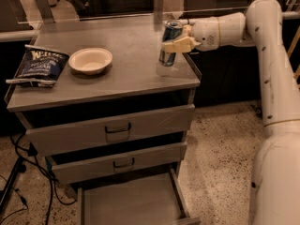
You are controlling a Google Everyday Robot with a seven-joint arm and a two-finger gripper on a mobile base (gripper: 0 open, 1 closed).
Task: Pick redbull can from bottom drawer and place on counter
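Counter (123,75) right side | gripper (171,45) clamps redbull can (170,30) upright | chip bag (40,67) reads Kettle, left

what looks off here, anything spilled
Nothing spilled or tipped. The gripper holds the redbull can upright above the counter, near its right edge. The bottom drawer stands open, and the chip bag lies at the left edge.

Arm (274,78) of glossy off-white tubular shells, rounded elbow joint, small dark fastener holes along the long segment, thin seam between shells, bulbous white wrist housing, gripper (170,43) with cream fingers (179,45), located over the counter (117,74) at its right rear, clamped on the redbull can (167,57).
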